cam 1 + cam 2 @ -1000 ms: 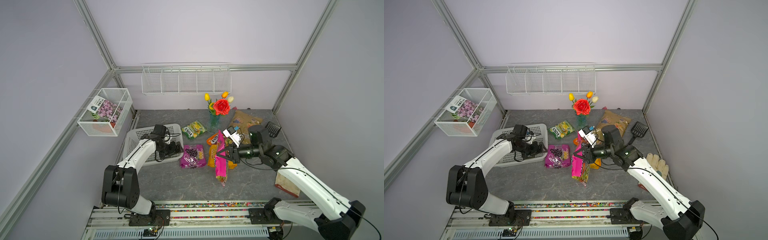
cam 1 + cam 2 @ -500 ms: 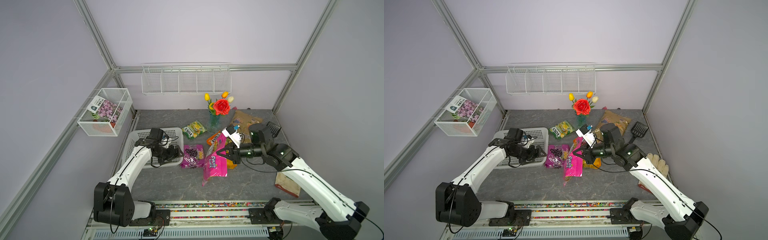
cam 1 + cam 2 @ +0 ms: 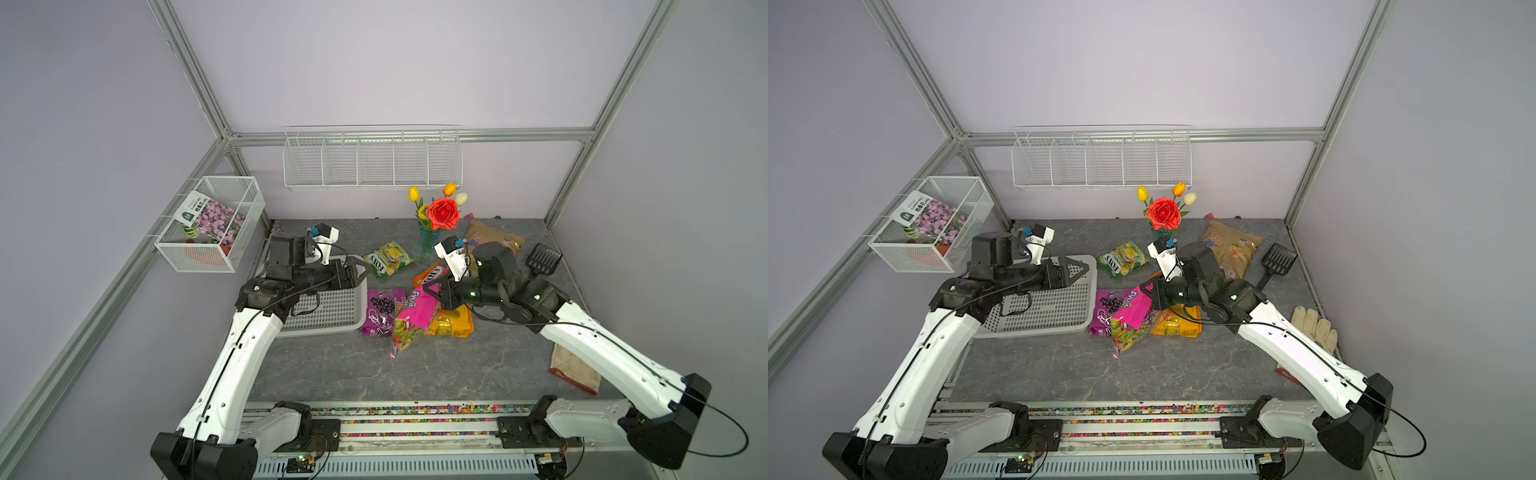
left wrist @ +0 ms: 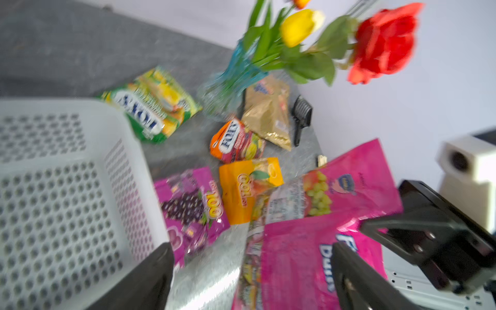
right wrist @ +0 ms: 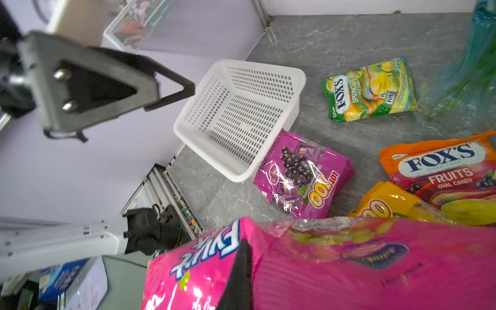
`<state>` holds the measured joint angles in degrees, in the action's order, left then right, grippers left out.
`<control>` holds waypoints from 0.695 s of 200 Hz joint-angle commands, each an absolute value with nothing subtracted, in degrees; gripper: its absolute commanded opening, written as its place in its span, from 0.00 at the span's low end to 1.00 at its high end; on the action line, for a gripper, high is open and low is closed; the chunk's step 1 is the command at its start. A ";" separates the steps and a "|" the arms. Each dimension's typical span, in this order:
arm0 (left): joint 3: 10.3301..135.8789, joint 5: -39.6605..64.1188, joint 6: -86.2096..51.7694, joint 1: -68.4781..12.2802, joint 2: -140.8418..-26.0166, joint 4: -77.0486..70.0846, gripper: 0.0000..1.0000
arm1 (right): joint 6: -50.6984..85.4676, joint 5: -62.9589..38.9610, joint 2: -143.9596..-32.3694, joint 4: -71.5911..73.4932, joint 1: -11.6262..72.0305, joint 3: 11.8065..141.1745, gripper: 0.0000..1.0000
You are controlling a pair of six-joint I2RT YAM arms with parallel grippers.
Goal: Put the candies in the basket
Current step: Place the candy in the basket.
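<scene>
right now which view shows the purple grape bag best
The right wrist view: the purple bag lies sharp and whole against the basket corner, grapes and "100" readable. The left wrist view is blurred. In both top views it is small, and the pink bag covers one edge.

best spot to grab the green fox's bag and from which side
Grip the green FOX'S bag by the crimped end seam nearest the basket, coming straight down from above. It lies flat on the tabletop, apart from the other bags, so the puffy middle gives little to pinch while the flat seam does. The open left gripper hovers high over the basket, away from that end.
</scene>
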<state>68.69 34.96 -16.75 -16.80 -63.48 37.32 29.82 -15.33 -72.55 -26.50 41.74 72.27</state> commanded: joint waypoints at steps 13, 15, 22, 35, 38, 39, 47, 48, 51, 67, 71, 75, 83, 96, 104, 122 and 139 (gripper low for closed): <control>60.89 33.79 -0.42 -25.92 -57.72 21.36 1.00 | 47.41 -12.01 -75.01 -17.26 41.87 76.83 0.00; 60.55 33.47 0.51 -26.41 -57.54 21.20 1.00 | 48.21 -12.18 -75.39 -17.47 41.87 77.10 0.00; 59.97 31.48 3.31 -28.14 -57.31 20.91 1.00 | 49.86 -12.54 -76.17 -18.06 41.88 77.80 0.00; 60.26 25.58 6.98 -30.91 -57.92 21.29 1.00 | 53.45 -12.57 -77.73 -19.40 41.87 79.18 0.00; 60.41 24.68 7.79 -31.39 -58.24 21.68 1.00 | 54.32 -12.53 -78.04 -19.81 41.89 79.54 0.00; 60.53 24.55 8.03 -31.51 -58.30 21.78 1.00 | 54.32 -12.53 -78.04 -19.81 41.89 79.54 0.00; 61.31 23.03 9.80 -32.42 -59.41 22.95 1.00 | 55.88 -12.55 -78.75 -20.29 41.90 80.19 0.00; 61.42 22.81 10.04 -32.56 -59.54 23.07 1.00 | 56.06 -12.56 -78.84 -20.34 41.91 80.22 0.00; 61.72 22.47 10.62 -32.85 -59.88 23.52 1.00 | 56.75 -12.45 -79.06 -20.56 41.91 80.46 0.00; 63.42 19.78 14.13 -35.59 -62.16 26.04 1.00 | 60.53 -11.04 -80.04 -22.22 41.91 81.36 0.00; 63.83 18.74 14.76 -36.38 -62.71 26.35 1.00 | 61.39 -10.56 -80.29 -22.73 41.87 81.60 0.00; 64.23 17.93 15.19 -37.22 -63.23 26.60 1.00 | 62.21 -10.20 -80.47 -23.28 41.88 81.94 0.00; 64.79 15.76 15.59 -38.65 -64.18 26.79 1.00 | 63.46 -9.66 -80.93 -24.49 41.88 82.56 0.00; 65.68 12.84 15.44 -40.57 -65.53 26.59 1.00 | 65.82 -8.50 -81.59 -26.60 41.92 83.40 0.00; 66.15 11.76 15.14 -41.45 -66.21 26.46 1.00 | 67.25 -7.90 -81.89 -27.13 41.94 83.42 0.00; 66.32 12.31 14.46 -42.64 -66.50 25.74 1.00 | 70.59 -5.98 -82.45 -28.64 42.06 83.35 0.00; 65.92 14.22 14.15 -43.26 -66.24 25.49 1.00 | 72.24 -4.90 -82.94 -29.11 42.43 83.40 0.00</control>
<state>64.51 14.76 12.97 -42.39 -66.57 25.58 66.83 -8.58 -82.67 -30.00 41.87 81.30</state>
